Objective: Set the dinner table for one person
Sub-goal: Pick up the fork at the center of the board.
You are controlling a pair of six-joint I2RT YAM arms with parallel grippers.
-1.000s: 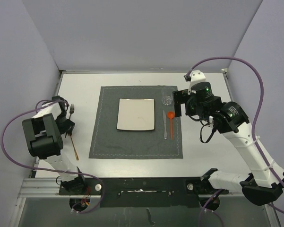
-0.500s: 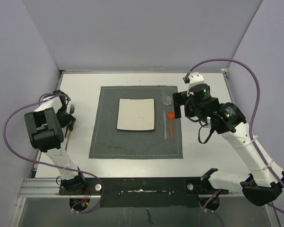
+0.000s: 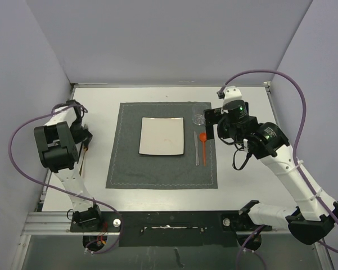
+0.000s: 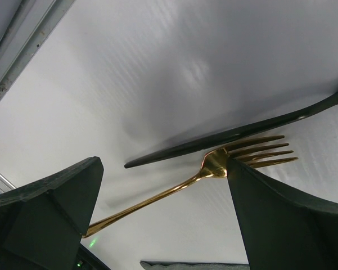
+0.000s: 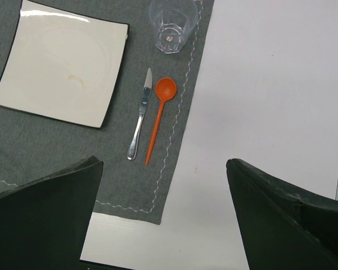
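Note:
The white dinner table carries a dark grey placemat with a square white plate on it. To the plate's right lie a knife and an orange spoon, with a clear glass above them. A gold fork lies flat on the bare table left of the mat. My left gripper hangs low over it, open, its fingers straddling the handle without touching. My right gripper is open and empty above the mat's right edge, near the spoon and knife.
A long thin black strip lies just beyond the fork's tines; I cannot tell what it is. The table's left rim runs close to the left gripper. The right gripper hovers beside the glass. Purple cables loop off both arms.
My left wrist has swung toward the far side and come over the fork. The right arm has barely moved. Both grippers stayed open.

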